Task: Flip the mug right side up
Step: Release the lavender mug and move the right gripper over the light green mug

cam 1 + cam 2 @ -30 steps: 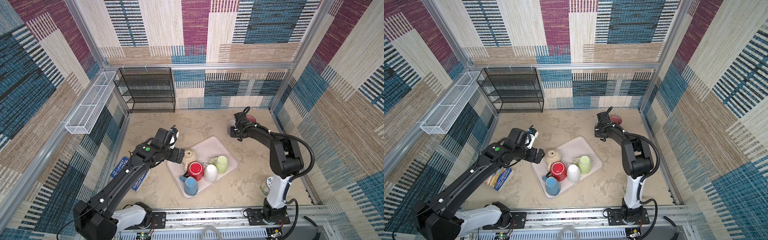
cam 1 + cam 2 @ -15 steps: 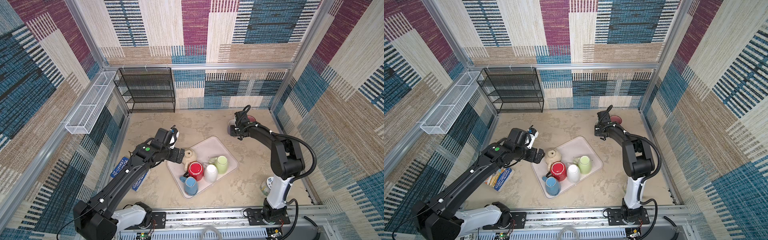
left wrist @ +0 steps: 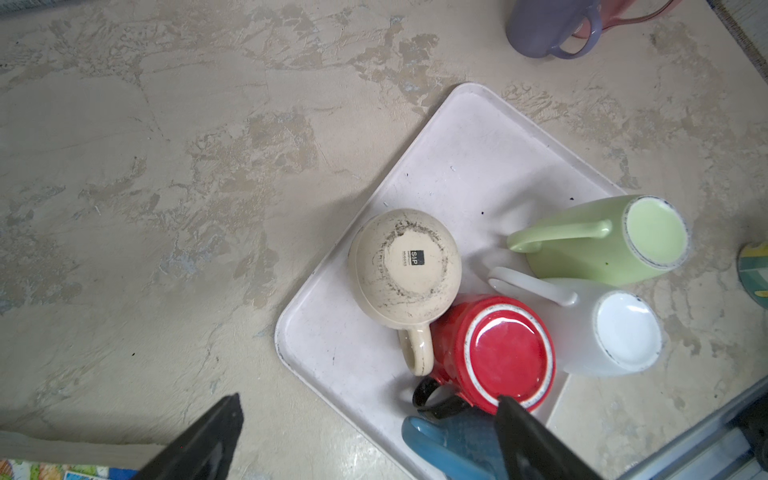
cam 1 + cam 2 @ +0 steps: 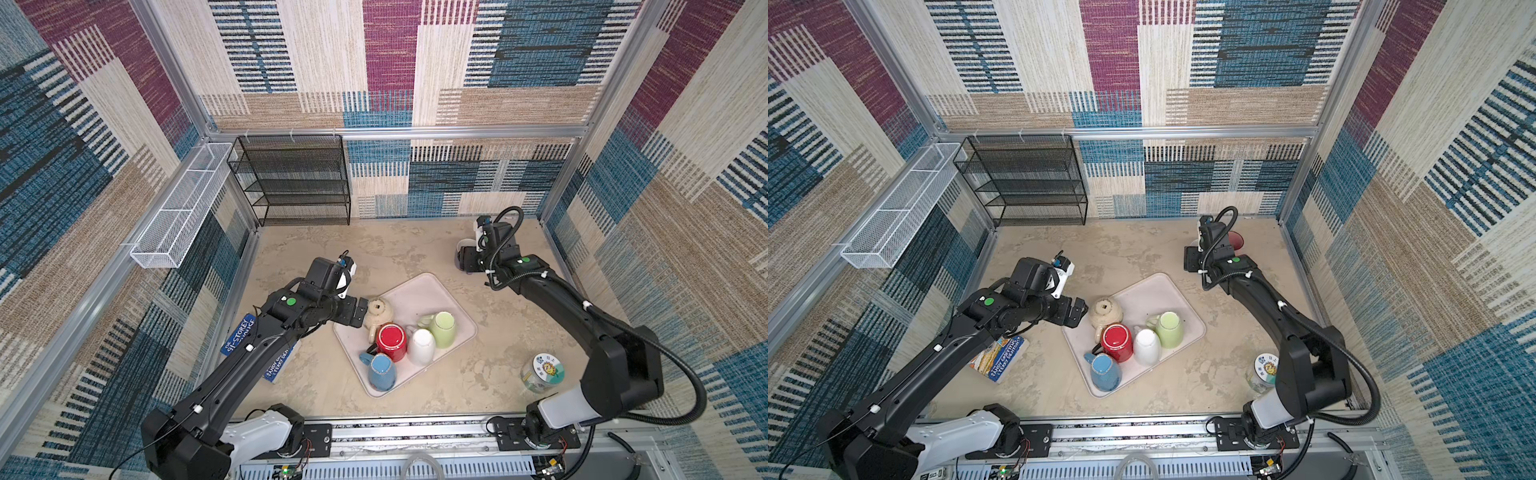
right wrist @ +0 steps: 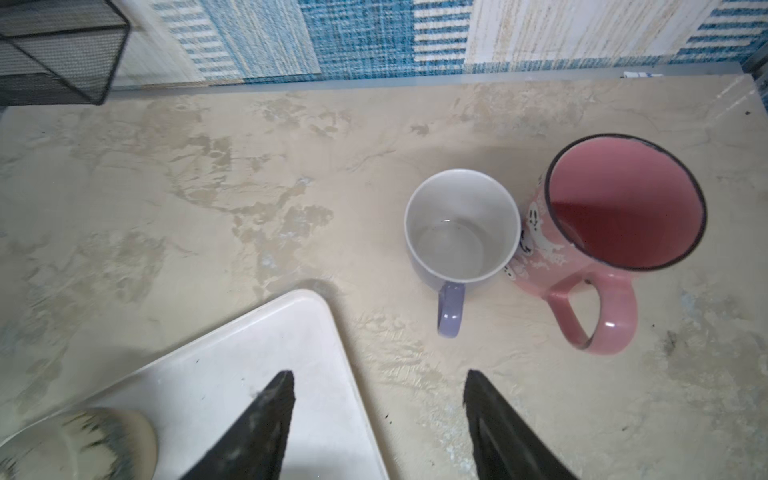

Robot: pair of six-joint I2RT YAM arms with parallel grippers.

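right gripper [image 5: 378, 399]: jaws apart, nothing between them, holding nothing; high over the table [image 5: 208, 187], one finger [image 5: 266, 419] over a corner of the tray [image 5: 257, 353]

lilac mug [image 5: 461, 226] stands right side up on the table, mouth up and empty, clear of the fingertips, handle pointing back toward the gripper, off the tray

pink mug [image 5: 623, 208] also upright, just beside the lilac mug on the side away from the tray; rims look close enough to touch but can't tell for sure

in both top views the right gripper [image 4: 465, 259] [image 4: 1190, 257] sits near the far right corner of the table and hides most of the lilac mug

left gripper [image 3: 370, 398]: jaws spread wide, gripping nothing; in both top views [image 4: 353, 313] [image 4: 1077, 311] it sits at the tray's left edge, just beside the beige mug [image 4: 376, 309]

beige mug [image 3: 405, 266] upside down on the tray, base up with scuffed ring and a small label, handle toward the red mug [image 3: 507, 353], touching it

red mug base up, black handle; blue mug [image 3: 449, 444] base up at the tray's near corner, next to the red one

white mug [image 3: 615, 332] and green mug [image 3: 615, 241] base up, side by side along the tray's right side, handles toward the beige mug

far half of the tray [image 3: 478, 158] bare

off the tray: jar with cartoon lid [image 4: 544, 372] near the right arm's base, book [image 4: 998, 357] under the left arm, black wire shelf [image 4: 295, 178] against the back wall, white wire basket [image 4: 178, 208] on the left wall
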